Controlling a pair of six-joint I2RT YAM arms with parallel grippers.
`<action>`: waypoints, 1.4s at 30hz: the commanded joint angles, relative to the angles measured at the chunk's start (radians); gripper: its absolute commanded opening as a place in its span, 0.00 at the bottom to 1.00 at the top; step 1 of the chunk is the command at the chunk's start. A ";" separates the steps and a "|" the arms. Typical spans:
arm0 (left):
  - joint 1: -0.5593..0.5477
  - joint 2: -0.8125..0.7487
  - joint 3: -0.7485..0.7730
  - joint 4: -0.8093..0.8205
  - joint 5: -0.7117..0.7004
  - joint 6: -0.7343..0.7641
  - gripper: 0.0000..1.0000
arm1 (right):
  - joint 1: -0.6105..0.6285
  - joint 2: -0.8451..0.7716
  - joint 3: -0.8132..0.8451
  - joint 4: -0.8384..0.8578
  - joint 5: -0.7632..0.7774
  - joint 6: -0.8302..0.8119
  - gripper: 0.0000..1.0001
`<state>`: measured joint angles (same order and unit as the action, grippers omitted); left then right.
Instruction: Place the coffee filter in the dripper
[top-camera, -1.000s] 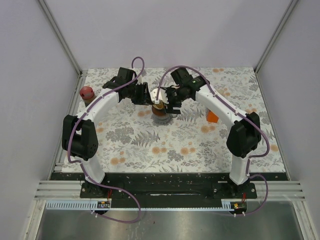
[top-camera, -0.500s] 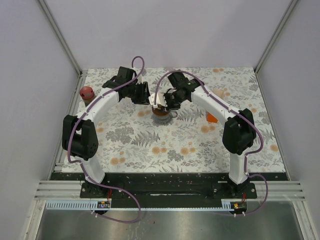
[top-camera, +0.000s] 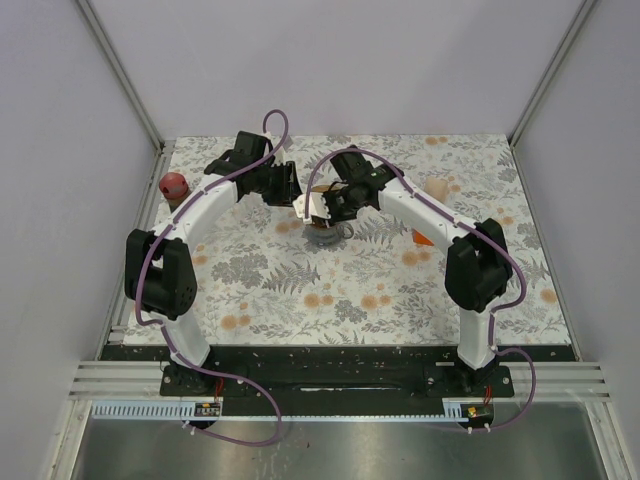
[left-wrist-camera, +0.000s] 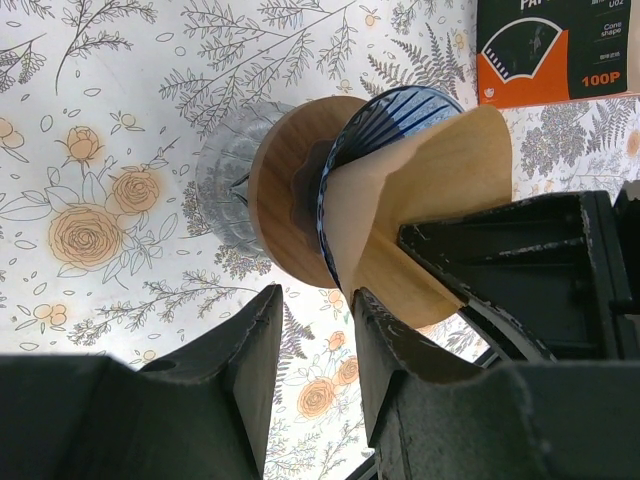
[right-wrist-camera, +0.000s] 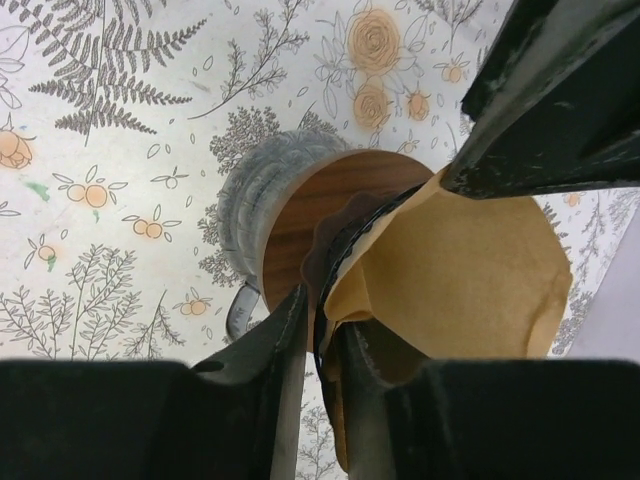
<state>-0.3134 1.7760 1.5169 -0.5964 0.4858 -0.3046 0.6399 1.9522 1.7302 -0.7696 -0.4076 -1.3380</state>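
The dripper (top-camera: 322, 236), a blue ribbed glass cone in a wooden collar (left-wrist-camera: 290, 200) on a clear glass base, stands mid-table. The brown paper coffee filter (left-wrist-camera: 430, 200) sits inside the cone, its edge standing out past the rim (right-wrist-camera: 460, 270). My right gripper (right-wrist-camera: 322, 340) is shut on the cone's rim, one finger outside the glass and one inside the filter. My left gripper (left-wrist-camera: 315, 330) hangs just beside the dripper, open, with only table between its fingers. In the top view the left gripper (top-camera: 290, 190) and the right gripper (top-camera: 322, 208) crowd over the dripper.
An orange and black filter box (left-wrist-camera: 555, 50) lies right of the dripper, also visible in the top view (top-camera: 425, 237). A red round object (top-camera: 174, 185) sits at the table's left edge. A beige item (top-camera: 436, 188) lies at the back right.
My right gripper has moved left onto the dripper and closed from wide open onto its rim and the filter. The left gripper has barely shifted.
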 joint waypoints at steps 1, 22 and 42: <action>-0.003 0.010 0.037 0.006 0.000 0.016 0.39 | 0.003 -0.022 -0.015 -0.017 0.038 0.031 0.32; -0.003 0.011 0.035 0.006 0.010 0.012 0.39 | 0.001 0.020 0.034 0.049 0.032 0.134 0.50; -0.001 0.011 0.039 0.006 0.010 0.012 0.39 | 0.001 0.056 0.051 -0.017 0.016 0.103 0.27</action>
<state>-0.3138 1.7855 1.5238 -0.5838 0.4927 -0.3046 0.6437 1.9831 1.7466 -0.7555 -0.3904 -1.2575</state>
